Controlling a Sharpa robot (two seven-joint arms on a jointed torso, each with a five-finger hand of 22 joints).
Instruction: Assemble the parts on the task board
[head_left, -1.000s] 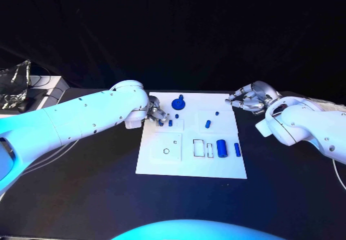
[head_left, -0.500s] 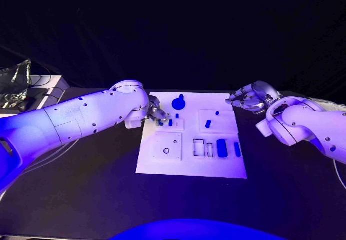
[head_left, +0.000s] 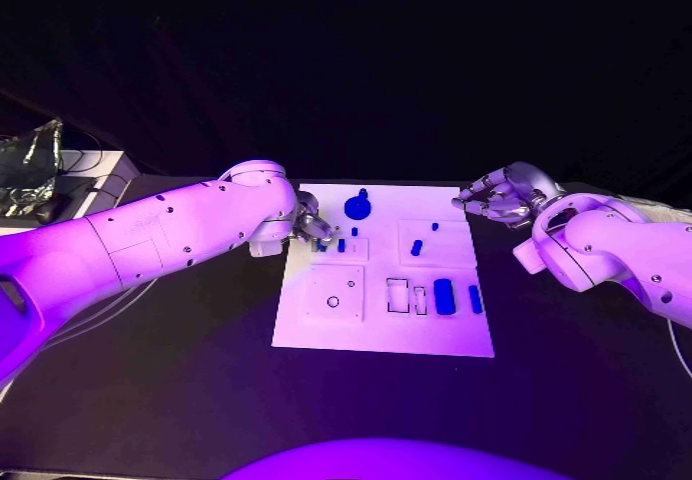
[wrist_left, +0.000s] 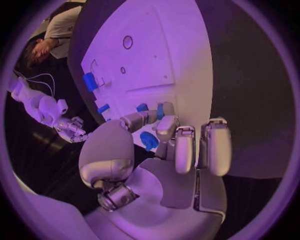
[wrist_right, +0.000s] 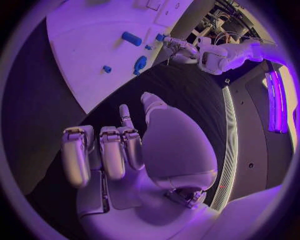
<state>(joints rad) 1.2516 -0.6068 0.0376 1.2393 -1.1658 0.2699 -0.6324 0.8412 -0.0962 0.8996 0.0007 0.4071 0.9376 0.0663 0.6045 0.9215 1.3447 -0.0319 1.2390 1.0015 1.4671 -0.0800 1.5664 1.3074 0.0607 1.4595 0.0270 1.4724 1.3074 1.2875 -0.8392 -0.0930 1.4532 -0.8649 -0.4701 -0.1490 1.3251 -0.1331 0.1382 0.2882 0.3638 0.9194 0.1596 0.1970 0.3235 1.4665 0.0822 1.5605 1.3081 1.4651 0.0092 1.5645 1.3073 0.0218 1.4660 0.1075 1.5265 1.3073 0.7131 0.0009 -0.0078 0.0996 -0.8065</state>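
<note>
Board (head_left: 378, 335), white, lies mid-frame on the black surface (head_left: 173, 400) in the head view, with the blue parts scattered over its upper half and right side. A round knob (head_left: 358, 208) stands near its top edge, a short peg (head_left: 415, 247) sits in the upper right panel, and a thick cylinder (head_left: 444, 296) with a slimmer bar (head_left: 475, 298) beside it lies at the right of the middle row.

At the board's upper left edge the left hand (head_left: 313, 230) works over a small blue pin (head_left: 340, 244). From the wrist view its fingers (wrist_left: 164, 129) are drawn close around a blue piece; I cannot tell whether they truly pinch it or only touch it. My guess is that the step in hand is seating or picking that pin at the small panel there.

The right hand (head_left: 498, 198) hovers off the board's upper right corner, fingers (wrist_right: 112, 152) curled in on nothing.

Next likely calls for a steady, vertical push or lift by the left hand, without nudging the knob close by.
</note>
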